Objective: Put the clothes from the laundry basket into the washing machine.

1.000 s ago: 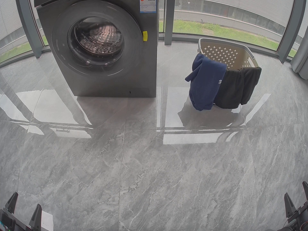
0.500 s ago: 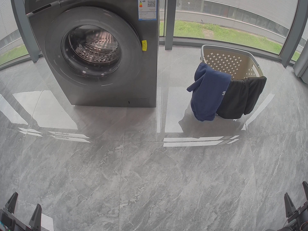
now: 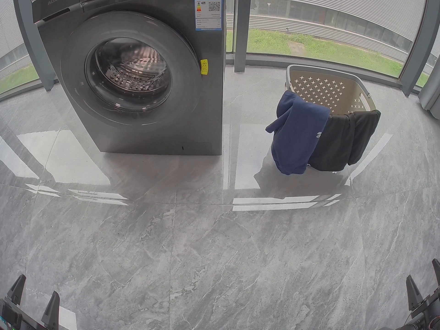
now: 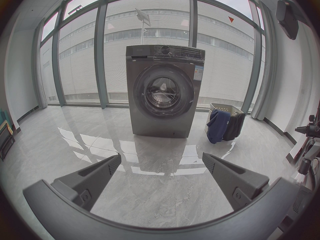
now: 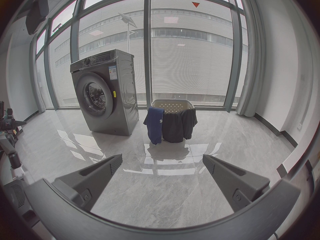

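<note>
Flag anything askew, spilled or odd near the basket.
Only the dark blue garment and black garment hang over the front rim of the beige plastic laundry basket instead of lying inside; nothing is spilled.

Bright, even daylight comes in through the tall windows behind the washing machine and laundry basket. The glossy floor throws back white glare patches in front of both, with a soft dark reflection under the draped clothes. Both wrist views bow strongly toward their rims, and their corners are dark.
</note>
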Tool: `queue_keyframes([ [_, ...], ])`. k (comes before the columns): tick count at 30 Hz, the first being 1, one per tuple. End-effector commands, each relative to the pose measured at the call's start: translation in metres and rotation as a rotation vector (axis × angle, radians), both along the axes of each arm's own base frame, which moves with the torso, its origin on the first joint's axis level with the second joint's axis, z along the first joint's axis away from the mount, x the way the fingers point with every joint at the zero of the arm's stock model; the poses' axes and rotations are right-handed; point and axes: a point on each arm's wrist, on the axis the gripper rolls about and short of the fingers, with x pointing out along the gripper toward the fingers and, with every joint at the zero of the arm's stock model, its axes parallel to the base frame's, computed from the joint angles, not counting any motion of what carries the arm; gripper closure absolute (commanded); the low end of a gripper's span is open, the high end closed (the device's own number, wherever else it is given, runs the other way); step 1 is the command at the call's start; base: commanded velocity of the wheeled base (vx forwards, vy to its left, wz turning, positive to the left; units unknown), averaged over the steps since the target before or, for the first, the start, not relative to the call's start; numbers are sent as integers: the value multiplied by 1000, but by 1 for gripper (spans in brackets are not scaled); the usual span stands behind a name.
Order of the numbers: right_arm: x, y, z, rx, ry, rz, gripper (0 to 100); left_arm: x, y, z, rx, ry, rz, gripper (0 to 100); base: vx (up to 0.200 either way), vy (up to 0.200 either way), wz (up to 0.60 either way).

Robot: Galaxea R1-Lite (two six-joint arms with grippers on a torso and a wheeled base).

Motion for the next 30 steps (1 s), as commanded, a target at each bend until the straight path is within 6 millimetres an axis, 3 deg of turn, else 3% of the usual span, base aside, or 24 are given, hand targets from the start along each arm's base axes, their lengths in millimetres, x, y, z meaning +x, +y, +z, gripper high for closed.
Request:
queue_keyframes([
  [1,0,0,-5,0,1,-1,0,0,0,-5,-1,-2,0,0,0,-200,0],
  [8,0,0,-5,-2,3,-1,0,0,0,-5,-1,-2,0,0,0,-200,-86],
  [16,0,0,-5,-2,1,-1,0,0,0,-5,-5,-2,5,0,0,0,-600],
  [30,0,0,-5,-2,1,-1,0,0,0,-5,-5,-2,5,0,0,-186,0],
])
